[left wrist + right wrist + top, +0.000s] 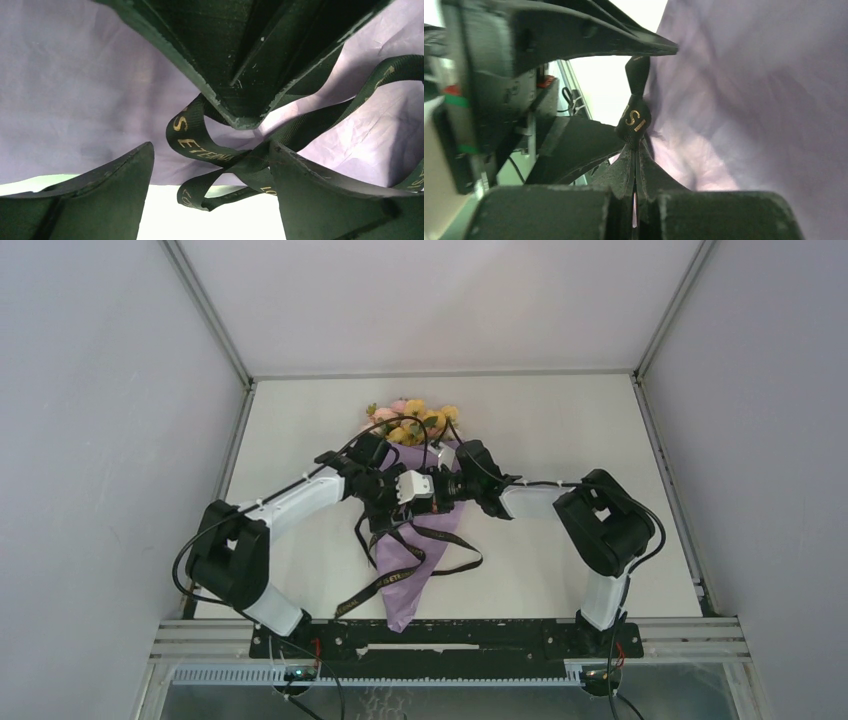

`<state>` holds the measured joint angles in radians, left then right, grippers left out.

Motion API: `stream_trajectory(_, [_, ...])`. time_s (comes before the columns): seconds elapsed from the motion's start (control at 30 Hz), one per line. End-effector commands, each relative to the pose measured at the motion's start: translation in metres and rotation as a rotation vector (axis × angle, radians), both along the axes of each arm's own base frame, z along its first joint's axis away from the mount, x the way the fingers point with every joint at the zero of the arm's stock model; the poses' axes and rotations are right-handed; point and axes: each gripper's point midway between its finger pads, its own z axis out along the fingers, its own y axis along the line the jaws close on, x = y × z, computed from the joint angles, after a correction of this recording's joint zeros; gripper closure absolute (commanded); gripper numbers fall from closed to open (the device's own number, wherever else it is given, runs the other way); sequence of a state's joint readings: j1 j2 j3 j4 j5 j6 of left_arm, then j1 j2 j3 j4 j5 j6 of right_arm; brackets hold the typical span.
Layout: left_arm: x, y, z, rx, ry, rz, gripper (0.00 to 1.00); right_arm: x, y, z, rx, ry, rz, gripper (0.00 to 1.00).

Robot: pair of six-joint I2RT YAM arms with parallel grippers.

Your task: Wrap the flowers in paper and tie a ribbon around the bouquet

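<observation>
Bouquet (405, 565) laid on table (560, 440), ribbon (192, 142) looped loosely over paper (75, 100) — one strand pinched by closed right gripper (635, 150), left gripper (210, 150) spread wide, nothing held.

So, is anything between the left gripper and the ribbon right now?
Nothing visible: the ribbon loops right inside the open left gripper. The right gripper, shut on the ribbon, sits close beyond it.
</observation>
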<state>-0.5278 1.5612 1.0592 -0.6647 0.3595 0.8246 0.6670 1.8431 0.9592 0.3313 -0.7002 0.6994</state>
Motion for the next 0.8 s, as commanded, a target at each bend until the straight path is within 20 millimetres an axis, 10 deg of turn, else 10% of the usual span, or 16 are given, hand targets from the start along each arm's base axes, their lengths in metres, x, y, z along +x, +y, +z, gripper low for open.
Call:
stream_trajectory(0.0, [-0.012,0.003,-0.009,0.017,0.019,-0.089,0.1,0.002,0.003,0.036,0.086,-0.064,0.008,1.0])
stream_trajectory(0.17, [-0.017,0.0,-0.016,0.028,0.057,-0.121,0.28,0.001,0.004,0.034,0.086,-0.057,0.013,1.0])
stream_trajectory(0.33, [-0.019,0.0,-0.014,0.031,0.075,-0.125,0.96,-0.002,0.002,0.032,0.069,-0.061,0.021,1.0])
stream_trajectory(0.77, [0.071,0.01,0.067,-0.093,-0.402,0.295,1.0,-0.049,-0.002,0.035,0.103,0.016,0.175,0.88])
